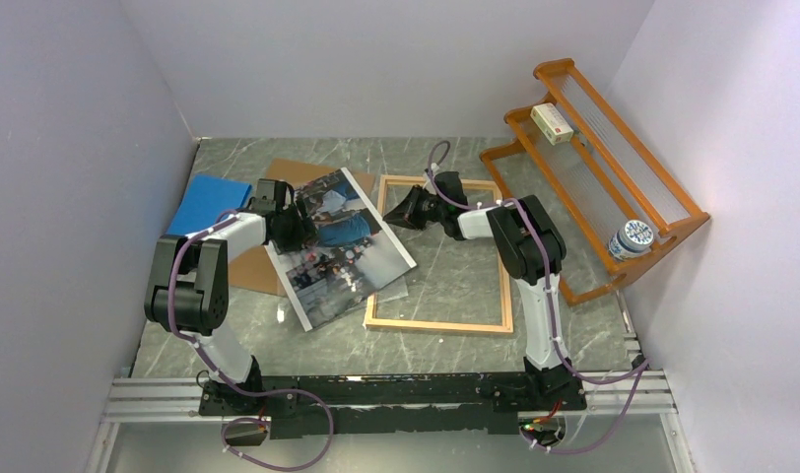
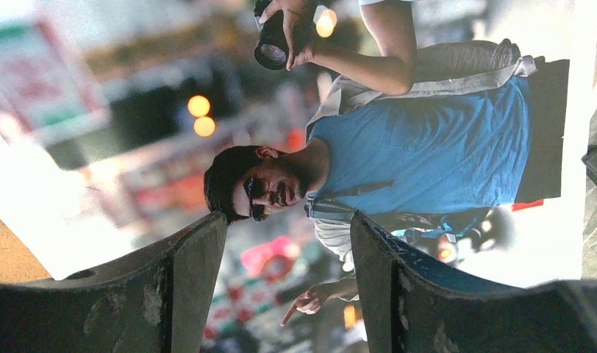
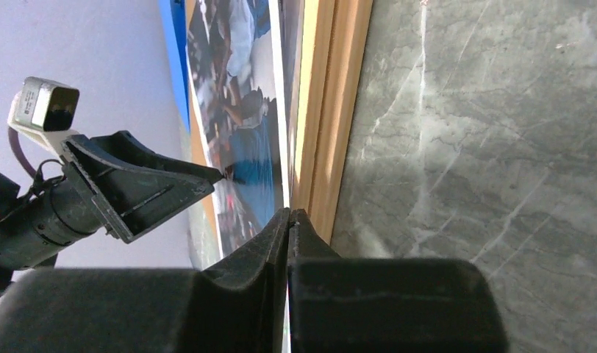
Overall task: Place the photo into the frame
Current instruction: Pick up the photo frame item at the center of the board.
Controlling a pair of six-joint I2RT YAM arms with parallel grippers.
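Pinching one photo (image 1: 345,258) beside one frame (image 1: 440,324) is the right pincer (image 3: 288,214); left pincer (image 2: 288,220) gapes open.

Seen from above, the left end effector (image 1: 296,229) covers the left edge of the photo (image 1: 352,246). The photo in turn hides most of the brown board (image 1: 246,274) and a stretch of the left rail of the frame (image 1: 440,323). At the right wrist, the photo's edge disappears between the closed fingers (image 3: 251,265) of the right end effector (image 3: 288,213). The left wrist view cuts the print off at top and bottom, and its street background is blurred. Lettering on the box (image 1: 552,122) is too small to read.
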